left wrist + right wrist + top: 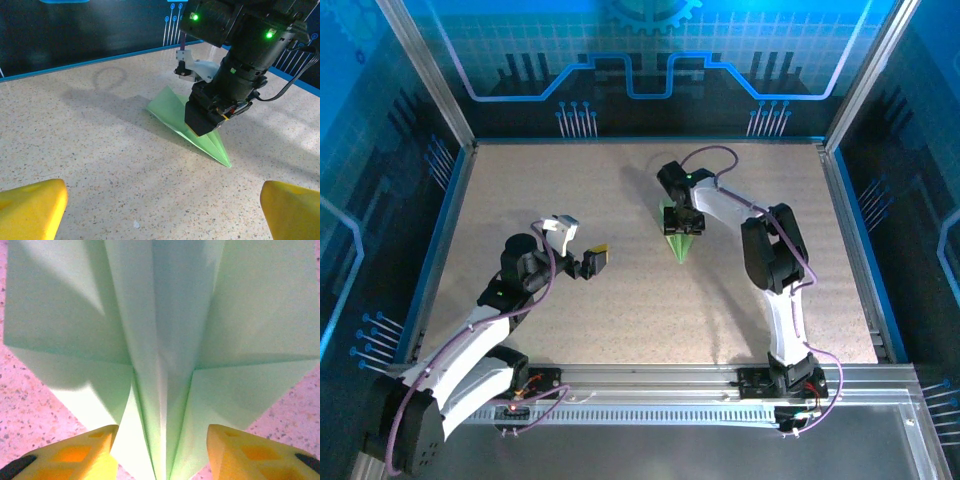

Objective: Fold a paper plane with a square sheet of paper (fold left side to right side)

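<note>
1. The paper plane [677, 246] is laid flat on the speckled table [570, 330], near its middle; its nose is pointed toward the arm bases.
2. Its wide end is covered from above by the right gripper [685, 222]; the yellow fingers [80, 455] are held partly apart astride the centre ridge, nothing clasped.
3. The left gripper [582, 243] is spread wide and empty, well apart to the left.

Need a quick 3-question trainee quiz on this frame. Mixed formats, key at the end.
1. True or false: the left gripper holds the plane.
2. Which sits directly over the plane? A left gripper; B right gripper; C neither.
3. Fill in: the right gripper's jaws straddle the plane's centre ____.
Key: 1 false; 2 B; 3 ridge.
</note>
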{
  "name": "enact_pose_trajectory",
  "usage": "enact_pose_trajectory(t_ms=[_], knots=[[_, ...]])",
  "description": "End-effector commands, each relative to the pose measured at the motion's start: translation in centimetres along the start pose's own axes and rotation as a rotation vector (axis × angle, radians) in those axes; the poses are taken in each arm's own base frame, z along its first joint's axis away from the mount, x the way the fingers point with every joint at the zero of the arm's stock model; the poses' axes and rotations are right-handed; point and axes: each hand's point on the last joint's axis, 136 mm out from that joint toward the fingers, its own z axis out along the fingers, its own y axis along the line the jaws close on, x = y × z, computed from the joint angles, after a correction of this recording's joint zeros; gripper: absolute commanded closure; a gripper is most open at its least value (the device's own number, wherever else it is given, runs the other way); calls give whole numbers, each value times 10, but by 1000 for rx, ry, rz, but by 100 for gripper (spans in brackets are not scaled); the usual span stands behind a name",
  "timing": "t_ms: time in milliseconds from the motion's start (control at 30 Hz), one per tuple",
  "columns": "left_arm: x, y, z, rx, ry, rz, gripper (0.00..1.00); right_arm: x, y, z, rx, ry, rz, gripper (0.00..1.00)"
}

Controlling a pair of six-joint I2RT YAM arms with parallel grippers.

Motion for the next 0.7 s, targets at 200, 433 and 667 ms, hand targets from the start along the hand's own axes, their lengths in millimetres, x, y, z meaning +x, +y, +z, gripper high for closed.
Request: enact_pose_trajectory(t_ms=[200,433,667], knots=[[-16,-1,-2,14,-35,23,0,19,-15,-83,-7,-184,-95,38],[-16,-1,-2,11,-32,27,0,45,-73,-147,22,-452,-43,10],[-14,1,-2,0,-26,35,0,63,-140,-168,19,-647,115,1]])
